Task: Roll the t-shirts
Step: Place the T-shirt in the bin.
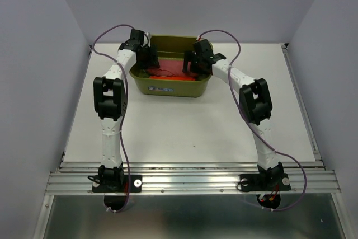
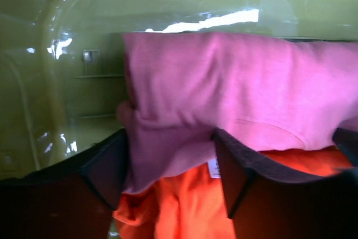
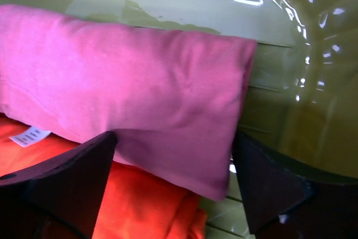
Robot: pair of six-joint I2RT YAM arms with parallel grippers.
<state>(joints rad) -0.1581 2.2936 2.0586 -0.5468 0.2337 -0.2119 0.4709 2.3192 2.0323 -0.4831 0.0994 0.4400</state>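
Observation:
The rose-red t-shirt, a compact roll, lies on top of the bright orange-red t-shirt inside the olive-green basket. Both grippers reach down into the basket. My left gripper is at the roll's left end, with rose cloth lying loose between its open fingers. My right gripper is at the roll's right end. Its fingers stand wide apart, one over the roll's near edge and one just past its end. The orange-red shirt shows beneath. From the top view only red cloth shows between the grippers.
The basket stands at the far middle of the white table. Its glossy walls close in tightly around both grippers. Grey walls enclose the table on three sides.

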